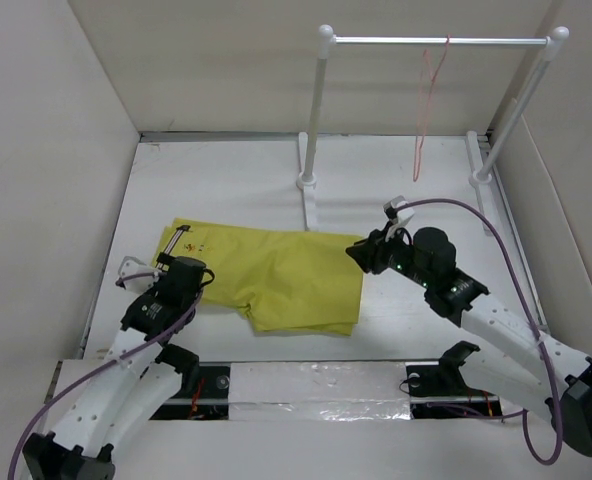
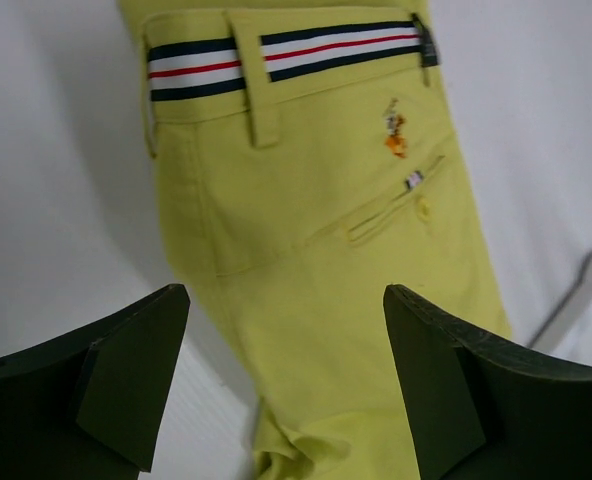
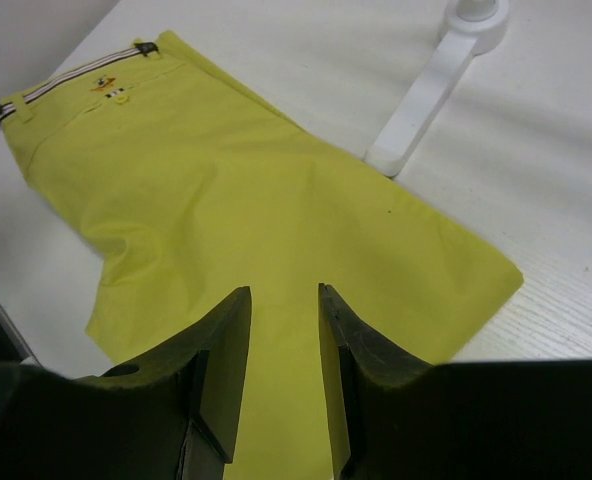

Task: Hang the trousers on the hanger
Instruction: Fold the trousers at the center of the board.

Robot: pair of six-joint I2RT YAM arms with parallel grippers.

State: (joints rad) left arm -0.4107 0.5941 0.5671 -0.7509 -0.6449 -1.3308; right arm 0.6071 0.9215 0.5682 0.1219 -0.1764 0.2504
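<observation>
My left pincer gapes wide over the waistband near the table's left edge. The yellow trousers lie folded mid-table. My right pincer, narrowly parted and empty, hovers above the legs. Pinching one layer risks the cloth unfolding short of the wire hanger by the far right corner.

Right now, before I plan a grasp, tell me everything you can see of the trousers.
The trousers are yellow, cotton-looking cloth, lying flat and folded on the white table, waistband toward the left. A navy, white and red striped belt runs under the loops; below it are an embroidered logo and a buttoned welt pocket. The left gripper hovers open over the waistband end, the right gripper over the leg end.
</observation>
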